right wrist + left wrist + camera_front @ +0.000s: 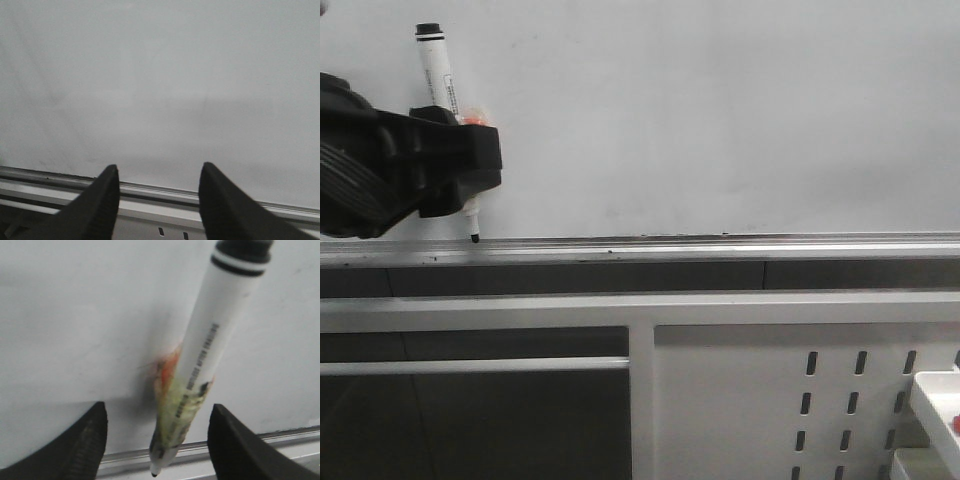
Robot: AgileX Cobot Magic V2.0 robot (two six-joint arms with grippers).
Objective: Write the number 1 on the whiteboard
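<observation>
The whiteboard [720,110] fills the back, with its silver rail [720,245] along the bottom edge. No number 1 or other stroke shows on it. The white marker pen [436,70] stands nearly upright against the board at far left, its black tip down at the rail. An orange ball [472,118] is taped to it. My left gripper [470,170] surrounds the pen's lower half. In the left wrist view the pen [205,350] stands between its spread fingers [90,440] without touching either. My right gripper [159,200] is open and empty, facing bare board [160,75] above the rail [150,192].
Below the rail runs a dark strip, then a white frame with a white metal panel with slotted holes [770,400] at lower right. A white box [935,400] with something red in it sits at the far right edge.
</observation>
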